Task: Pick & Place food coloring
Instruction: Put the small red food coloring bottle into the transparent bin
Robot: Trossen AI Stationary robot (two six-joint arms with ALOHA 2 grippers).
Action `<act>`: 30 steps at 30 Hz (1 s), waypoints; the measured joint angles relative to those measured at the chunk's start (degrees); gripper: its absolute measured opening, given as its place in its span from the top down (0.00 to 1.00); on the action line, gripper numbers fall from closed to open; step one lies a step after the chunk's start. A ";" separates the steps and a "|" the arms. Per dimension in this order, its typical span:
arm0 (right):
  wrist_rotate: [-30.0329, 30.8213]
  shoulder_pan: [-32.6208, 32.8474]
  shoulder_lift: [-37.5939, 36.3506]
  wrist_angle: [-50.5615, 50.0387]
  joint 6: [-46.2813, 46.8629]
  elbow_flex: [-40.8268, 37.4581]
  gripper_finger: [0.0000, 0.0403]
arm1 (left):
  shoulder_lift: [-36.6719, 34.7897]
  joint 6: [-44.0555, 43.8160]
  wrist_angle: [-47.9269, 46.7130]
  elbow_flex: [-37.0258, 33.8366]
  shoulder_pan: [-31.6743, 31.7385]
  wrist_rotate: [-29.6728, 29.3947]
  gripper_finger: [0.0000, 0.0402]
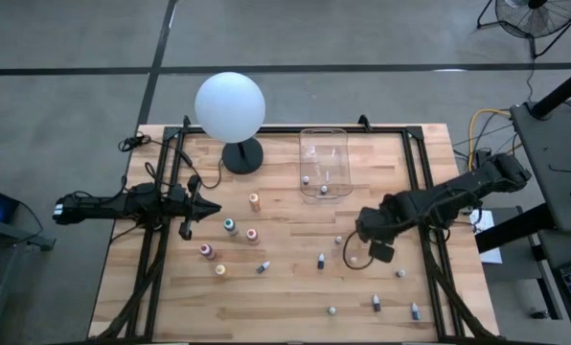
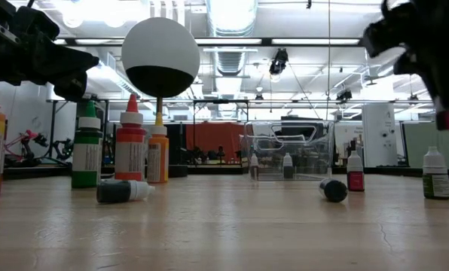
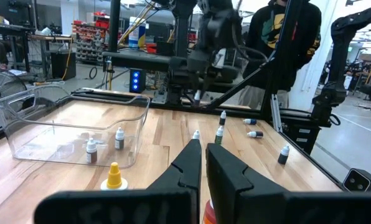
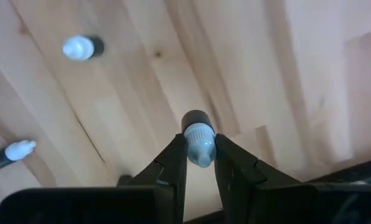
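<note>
"Where is the little bottle now?"

"It is the small dark bottle (image 4: 198,138) with the pale cap. It sits between my right gripper's (image 4: 200,163) two fingers, and they pinch it at the cap. My right gripper (image 1: 374,240) hangs over the right part of the table (image 1: 285,297), and the bottle is up in the air above the wood."

"Where are the other bottles?"

"Two tiny ones (image 1: 307,179) are in the clear bin (image 1: 324,161) at the back of the table. My left wrist camera sees them standing inside it. The bigger bottles stand in a bunch on the left: an orange one (image 1: 254,201), a teal one (image 1: 230,226), a pink one (image 1: 252,235), a red one (image 1: 207,250) and a yellow one (image 1: 220,270). More small dark ones are spread around, like one in the middle (image 1: 321,261) and two near the front right corner (image 1: 376,304). Several small ones lie on their sides (image 1: 262,267)."

"And your other arm?"

"My left gripper (image 1: 209,207) is at the left side of the table, near the bigger bottles. Its fingers are pressed tight together with nothing in them."

"What else is on the table?"

"A white ball lamp (image 1: 230,105) on a dark stand (image 1: 242,156), just left of the bin. A person in a dark top (image 3: 284,37) stands past the right edge."
</note>
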 joint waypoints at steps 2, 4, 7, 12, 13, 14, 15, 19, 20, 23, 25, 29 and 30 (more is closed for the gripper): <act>0.18 -2.39 0.00 -1.25 -2.56 1.86 0.85 | 0.00 0.01 0.00 0.00 -0.01 0.00 1.00; 0.19 -4.86 0.00 -1.95 -5.01 3.75 0.85 | 0.00 0.00 0.00 0.01 0.00 0.00 1.00; 0.20 -8.39 0.69 -2.41 -8.09 7.00 0.85 | 0.00 0.00 0.00 0.01 -0.01 0.00 1.00; 0.20 -14.02 4.27 -4.60 -13.45 13.41 0.85 | 0.00 0.02 0.00 0.02 -0.02 0.00 1.00; 0.19 -15.05 5.29 -5.71 -14.62 14.89 0.85 | 0.00 0.01 -0.01 0.01 0.00 0.00 1.00; 0.20 -16.01 6.37 -6.77 -15.58 16.33 0.85 | 0.00 0.02 -0.01 0.01 -0.02 0.00 1.00; 0.20 -17.03 7.43 -7.61 -16.75 17.91 0.85 | -0.01 0.00 0.00 0.01 -0.01 0.00 1.00; 0.20 -20.79 10.89 -9.01 -20.94 23.34 0.85 | 0.00 0.00 0.00 0.00 0.00 0.00 1.00; 0.20 -21.69 11.78 -9.13 -21.83 24.71 0.85 | 0.00 0.00 0.00 0.02 -0.02 0.00 1.00; 0.33 -24.45 14.64 -9.66 -24.24 28.83 0.85 | 0.00 0.01 -0.01 0.00 0.00 0.00 1.00; 0.38 -26.22 16.66 -10.11 -25.44 31.52 0.85 | 0.00 0.00 0.00 0.00 -0.02 0.00 1.00; 0.62 -29.91 21.08 -11.92 -28.77 36.57 0.85 | -0.02 0.00 0.00 0.02 0.00 0.00 1.00; 0.88 -30.91 22.06 -12.08 -29.66 37.63 0.85 | 0.00 0.01 0.00 0.01 0.00 0.00 1.00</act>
